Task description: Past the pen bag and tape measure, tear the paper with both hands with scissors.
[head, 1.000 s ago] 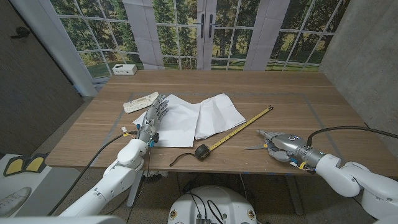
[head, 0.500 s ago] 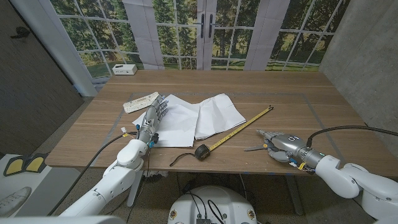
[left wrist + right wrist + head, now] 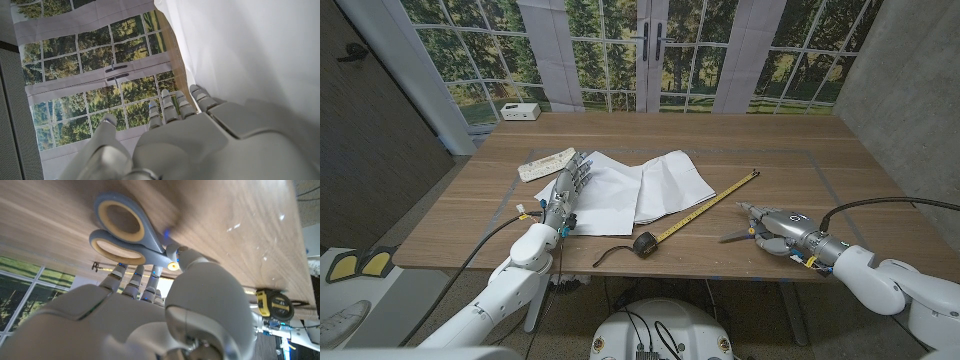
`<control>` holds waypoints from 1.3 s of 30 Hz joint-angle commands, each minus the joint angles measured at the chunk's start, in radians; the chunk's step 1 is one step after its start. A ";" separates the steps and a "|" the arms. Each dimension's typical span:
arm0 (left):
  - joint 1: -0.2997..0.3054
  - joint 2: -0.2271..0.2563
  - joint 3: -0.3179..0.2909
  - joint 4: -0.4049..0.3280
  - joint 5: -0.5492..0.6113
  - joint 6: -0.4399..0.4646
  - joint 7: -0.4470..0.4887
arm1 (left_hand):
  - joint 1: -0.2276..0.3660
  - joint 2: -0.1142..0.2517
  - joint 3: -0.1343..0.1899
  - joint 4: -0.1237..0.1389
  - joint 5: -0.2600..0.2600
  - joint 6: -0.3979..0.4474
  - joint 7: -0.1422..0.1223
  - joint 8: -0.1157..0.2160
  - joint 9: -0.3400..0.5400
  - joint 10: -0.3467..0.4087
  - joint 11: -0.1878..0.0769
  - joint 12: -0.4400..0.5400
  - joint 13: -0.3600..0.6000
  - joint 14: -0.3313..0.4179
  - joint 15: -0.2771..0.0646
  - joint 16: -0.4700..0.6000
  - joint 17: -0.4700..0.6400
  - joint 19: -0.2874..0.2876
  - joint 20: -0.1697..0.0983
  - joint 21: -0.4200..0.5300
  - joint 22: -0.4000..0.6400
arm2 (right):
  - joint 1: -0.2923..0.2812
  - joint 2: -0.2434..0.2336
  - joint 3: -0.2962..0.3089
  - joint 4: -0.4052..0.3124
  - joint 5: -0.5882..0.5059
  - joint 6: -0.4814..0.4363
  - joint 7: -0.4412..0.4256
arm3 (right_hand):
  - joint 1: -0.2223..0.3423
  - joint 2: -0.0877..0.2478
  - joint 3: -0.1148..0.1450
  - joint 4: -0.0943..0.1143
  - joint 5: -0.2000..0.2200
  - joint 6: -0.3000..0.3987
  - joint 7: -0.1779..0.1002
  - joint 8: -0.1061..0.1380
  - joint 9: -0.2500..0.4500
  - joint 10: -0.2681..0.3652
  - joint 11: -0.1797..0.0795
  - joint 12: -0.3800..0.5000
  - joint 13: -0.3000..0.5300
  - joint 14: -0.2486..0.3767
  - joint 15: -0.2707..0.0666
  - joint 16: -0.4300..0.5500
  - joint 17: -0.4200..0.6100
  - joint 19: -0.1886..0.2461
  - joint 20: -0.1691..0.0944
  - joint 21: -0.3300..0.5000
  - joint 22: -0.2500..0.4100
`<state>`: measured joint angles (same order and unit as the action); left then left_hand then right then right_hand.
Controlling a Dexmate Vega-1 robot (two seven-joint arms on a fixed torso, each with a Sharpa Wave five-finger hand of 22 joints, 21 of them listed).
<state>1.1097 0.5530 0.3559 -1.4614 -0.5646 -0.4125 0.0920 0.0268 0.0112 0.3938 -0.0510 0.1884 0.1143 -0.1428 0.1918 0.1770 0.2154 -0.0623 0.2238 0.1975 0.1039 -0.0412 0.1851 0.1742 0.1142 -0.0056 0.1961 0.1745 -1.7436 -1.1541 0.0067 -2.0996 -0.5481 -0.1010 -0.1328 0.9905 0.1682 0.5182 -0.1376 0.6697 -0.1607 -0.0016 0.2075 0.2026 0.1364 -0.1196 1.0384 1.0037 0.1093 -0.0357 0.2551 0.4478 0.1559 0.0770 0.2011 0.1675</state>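
Brown wooden bench (image 3: 800,140) bearing: white paper sheets (image 3: 640,185) at centre; extended yellow tape measure with black case (image 3: 695,215) beside them; flat white pen bag (image 3: 547,163); small white box (image 3: 521,111) at the far-left corner; grey-handled scissors (image 3: 735,235).

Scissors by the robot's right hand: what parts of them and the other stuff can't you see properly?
- Scissors blades: right wrist view, hidden behind the right hand.
- Whether the fingers grip the scissors: unclear in the head view, too small.
- Paper: left wrist view, cut off by the frame edge and the left hand.
- Tape measure markings: blurred.
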 commanded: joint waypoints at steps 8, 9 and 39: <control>0.013 -0.009 -0.002 -0.001 -0.003 -0.011 0.008 | -0.001 0.006 -0.002 0.001 0.006 0.003 0.000 -0.001 0.002 0.012 0.000 0.006 0.002 0.010 -0.062 0.001 0.003 0.003 -0.005 0.001 0.002 | 0.032 0.131 0.101 0.010 0.152 0.203 -0.001 | -0.001 -0.012 0.020 0.000 0.012 0.018 0.006 -0.004 0.000 0.090 -0.030 0.016 -0.025 0.026 -0.123 -0.008 -0.001 0.018 -0.001 -0.003 0.001; 0.014 -0.008 -0.002 -0.002 -0.003 -0.011 0.007 | -0.001 0.006 -0.002 0.001 0.006 0.003 0.001 -0.001 0.002 0.013 0.000 0.006 0.002 0.010 -0.062 0.001 0.003 0.003 -0.005 0.001 0.002 | 0.037 0.138 0.104 0.012 0.162 0.211 0.004 | -0.001 -0.012 0.021 0.000 0.013 0.019 0.006 -0.005 0.000 0.093 -0.032 0.017 -0.027 0.028 -0.123 -0.008 -0.001 0.019 0.000 -0.003 0.001; 0.026 0.000 -0.010 -0.013 0.001 -0.007 0.017 | -0.002 0.006 -0.006 0.004 0.006 0.018 0.009 0.002 0.002 0.020 -0.002 0.006 0.002 0.009 -0.061 -0.001 0.002 0.003 -0.005 0.000 0.002 | 0.171 0.302 0.104 0.071 0.555 0.434 0.149 | -0.026 -0.015 0.033 0.022 0.028 0.047 0.038 -0.011 -0.003 0.130 -0.042 0.031 -0.073 0.077 -0.126 -0.014 -0.001 0.039 0.013 -0.005 0.002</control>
<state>1.1310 0.5475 0.3483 -1.4699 -0.5652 -0.4264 0.1073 0.0268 0.0112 0.3910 -0.0481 0.1884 0.1268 -0.1303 0.1918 0.1770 0.2242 -0.0642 0.2238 0.1975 0.1056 -0.0393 0.1851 0.1741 0.1140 -0.0055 0.1961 0.1745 -1.6136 -0.9035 0.1249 -2.0520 -0.1514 0.2614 -0.0384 0.9626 0.1476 0.5434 -0.1199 0.6883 -0.1120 0.0285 0.1995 0.1998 0.1811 -0.0930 1.0621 0.9284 0.1738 -0.0397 0.2399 0.4450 0.1897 0.0857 0.1958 0.1678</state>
